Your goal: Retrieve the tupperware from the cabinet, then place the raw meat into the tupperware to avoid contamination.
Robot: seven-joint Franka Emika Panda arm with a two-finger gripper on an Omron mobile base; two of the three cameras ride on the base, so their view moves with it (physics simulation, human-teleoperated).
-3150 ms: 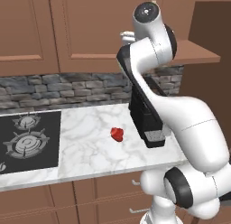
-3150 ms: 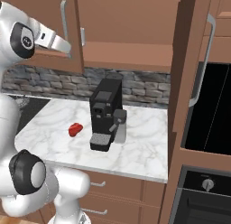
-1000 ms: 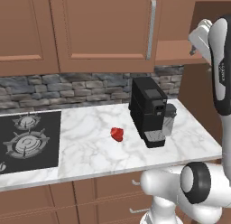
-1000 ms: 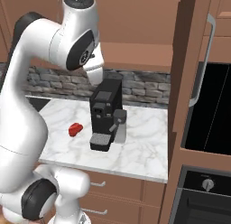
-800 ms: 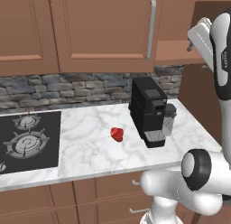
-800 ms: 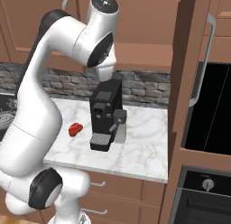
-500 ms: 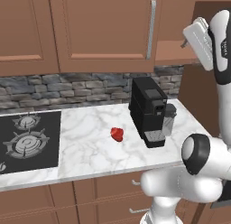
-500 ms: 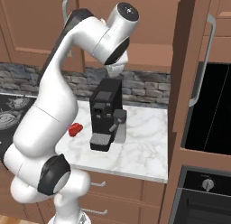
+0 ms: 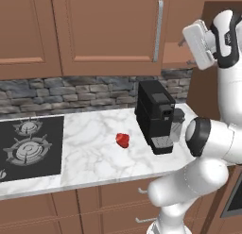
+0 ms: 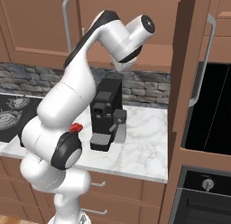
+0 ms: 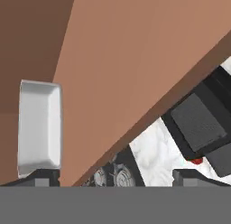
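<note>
**Overhead, open jaws approach the tub**

Brown wooden cabinet (image 9: 108, 30), flat-panelled; veined marble counter (image 9: 94, 153); boxy black coffee machine (image 9: 153, 115); translucent white tupperware (image 11: 39, 127) on the cabinet shelf; empty gripper (image 11: 115, 173) spread wide; lumpy raw meat (image 9: 123, 140) on the counter.

The raw meat (image 9: 123, 140) lies on the counter (image 9: 90, 153), left of the coffee machine (image 9: 155, 116).

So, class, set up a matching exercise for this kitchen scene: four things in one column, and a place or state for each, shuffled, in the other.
Things:
1. raw meat
2. tupperware
3. coffee machine
4. gripper

Places or states:
A. on the cabinet shelf
B. fingers wide apart, holding nothing
C. on the counter between hob and machine
D. standing at the counter's right end

Pairs: 1-C, 2-A, 3-D, 4-B
</note>
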